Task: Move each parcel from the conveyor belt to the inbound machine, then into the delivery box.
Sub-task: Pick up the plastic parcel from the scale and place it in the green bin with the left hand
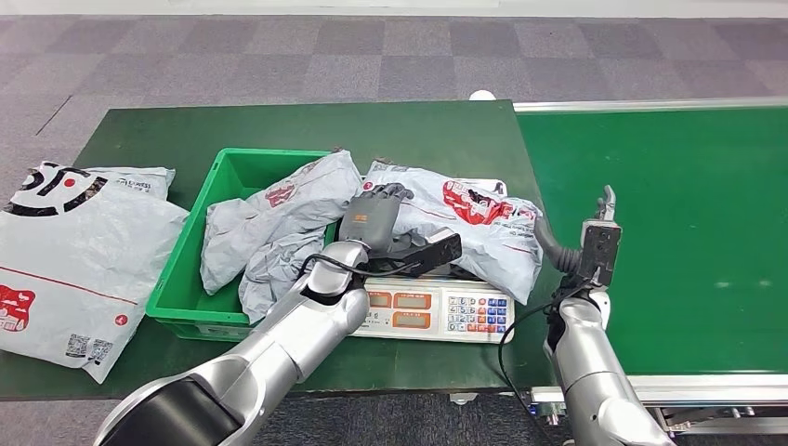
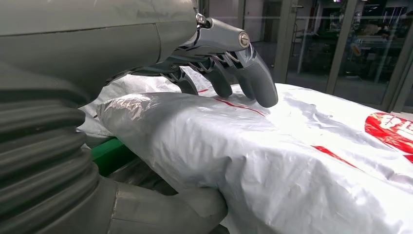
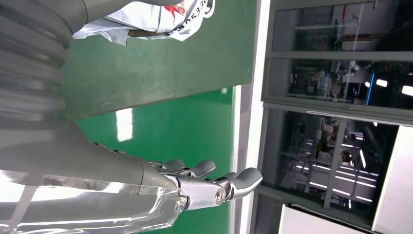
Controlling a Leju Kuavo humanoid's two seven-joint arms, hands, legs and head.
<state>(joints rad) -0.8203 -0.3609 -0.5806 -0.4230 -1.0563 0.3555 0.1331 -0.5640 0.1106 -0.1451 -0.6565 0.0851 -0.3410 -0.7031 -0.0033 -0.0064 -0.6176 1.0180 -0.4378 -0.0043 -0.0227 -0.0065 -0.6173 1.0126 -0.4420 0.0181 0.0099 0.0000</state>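
The left hand (image 1: 374, 216) grips one end of the parcel (image 1: 465, 223), fingers (image 2: 246, 78) over it and thumb beneath, a hold suited to lifting. The parcel lies on the scale (image 1: 437, 309), presumably for weighing. Left of the scale, the green box (image 1: 200, 237) holds another bag (image 1: 279, 223). Right of the scale, the right hand (image 3: 195, 183) hangs with fingers apart, holding nothing, over the conveyor belt (image 1: 688, 232).
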